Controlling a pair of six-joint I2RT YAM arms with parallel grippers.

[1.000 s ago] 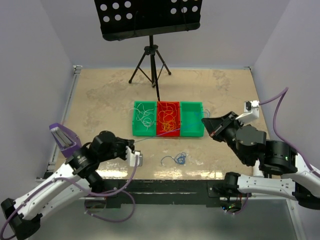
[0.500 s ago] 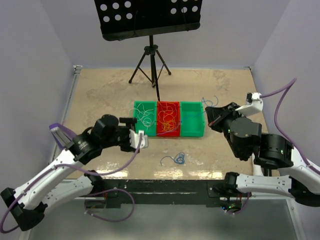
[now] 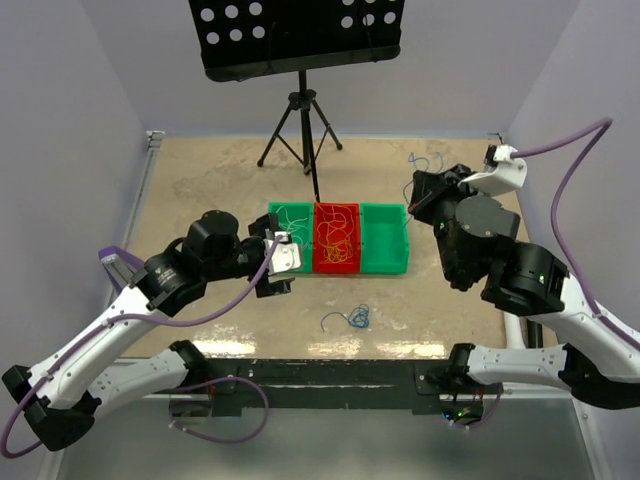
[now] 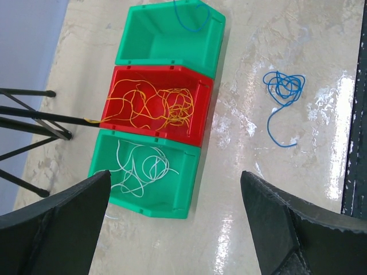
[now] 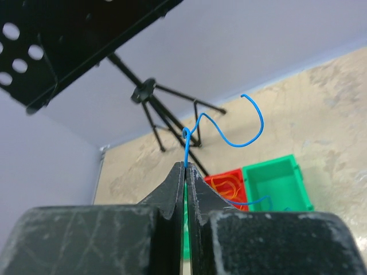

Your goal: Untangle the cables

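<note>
Blue, thin wire tangle [image 3: 349, 319] lies on my glossy tabletop [image 3: 200, 190] before the plastic bins [image 3: 385, 264], seen overhead. Left wrist: my left gripper [image 4: 175, 173] gapes wide above them. Right wrist: my right gripper [image 5: 186, 167] pinches one curly blue strand [image 5: 229, 135].

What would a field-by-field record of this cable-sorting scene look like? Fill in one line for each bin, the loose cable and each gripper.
left-end green bin: holds white cables
red bin: middle of the row, holds orange cables
right-end green bin: a blue strand loops in at one edge
blue cable clump: tangled, loose on the table in front of the bins
left gripper: open, holding nothing, above the bins
right gripper: shut on a blue cable, raised off the table
</note>
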